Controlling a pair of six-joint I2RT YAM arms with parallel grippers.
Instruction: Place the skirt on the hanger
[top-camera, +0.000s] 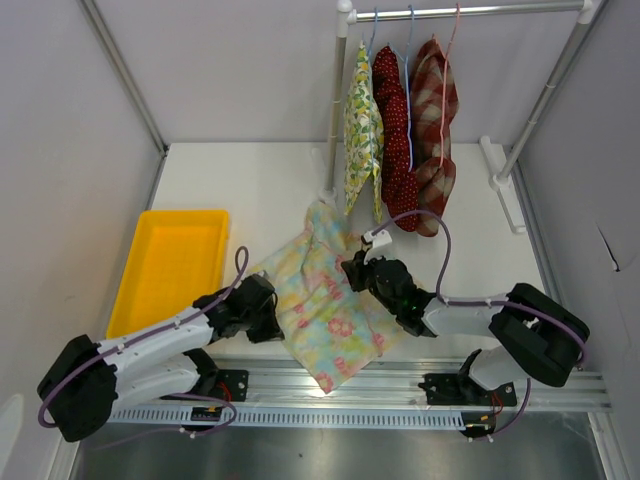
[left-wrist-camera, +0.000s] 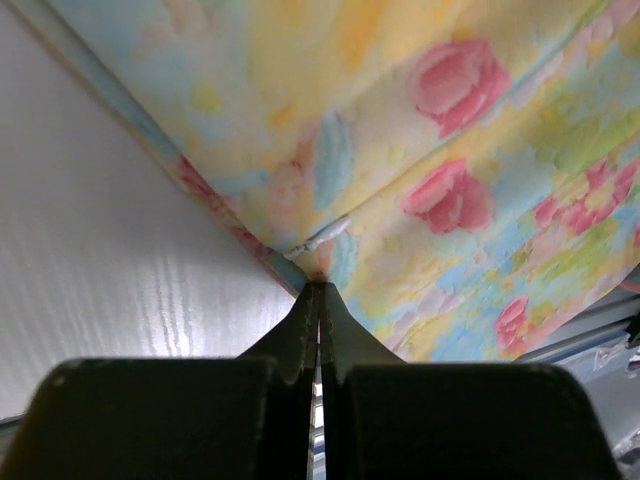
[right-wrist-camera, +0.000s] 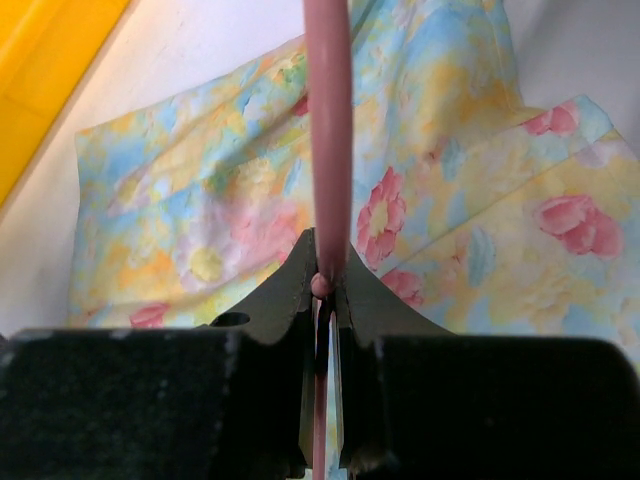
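The floral skirt lies spread on the white table between my two arms. My left gripper is at the skirt's left edge, and the left wrist view shows the gripper shut on a pinch of the skirt. My right gripper is at the skirt's upper right. In the right wrist view this gripper is shut on a thin pink hanger, which runs straight ahead over the skirt. I cannot make out the hanger in the top view.
A yellow tray sits at the left of the table. A white clothes rack stands at the back right with three garments hanging on hangers. A metal rail runs along the near edge.
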